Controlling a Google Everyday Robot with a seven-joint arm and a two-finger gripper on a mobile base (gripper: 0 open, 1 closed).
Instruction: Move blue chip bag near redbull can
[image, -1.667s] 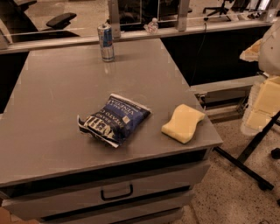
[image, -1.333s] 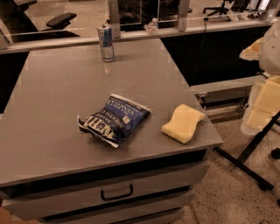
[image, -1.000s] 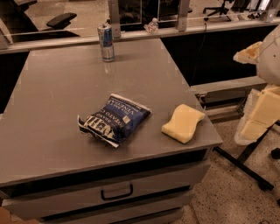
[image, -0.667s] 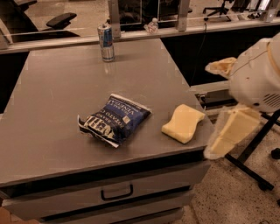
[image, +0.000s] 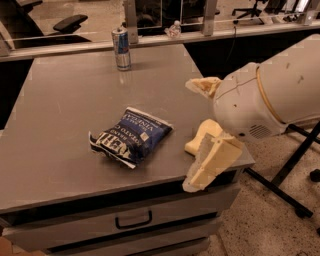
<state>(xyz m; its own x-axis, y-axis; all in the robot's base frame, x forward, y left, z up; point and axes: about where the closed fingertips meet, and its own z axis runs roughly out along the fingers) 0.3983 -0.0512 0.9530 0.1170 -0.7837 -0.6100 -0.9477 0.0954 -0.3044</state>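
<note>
Single arm is reaching in from the right edge of the camera view. End effector is hanging over the counter's right front corner with its jaws spread wide and nothing in them: one finger is pointing up-left, the other is sitting low in front of the yellow sponge.

Blue chip bag is lying flat and crinkled near the counter's front middle, left of the end effector and not touching it. Redbull can is standing upright at the far edge, well apart from the bag. A small clear bottle is sitting on the ledge behind.

Judgement: this is the approach stage, grasp not yet made.

Risks from here:
- The sponge is lying between the end effector and the bag, so a low sweep is likely nudging or grabbing the sponge instead.
- The bag is flat and slippery foil; closing on a thin edge may be pinching only a corner and letting it slip mid-carry.
- Pushing down on it could be sliding it toward the front edge.
- At placement, the can is tall and narrow; bumping it with the bag or a finger could be tipping it.
</note>
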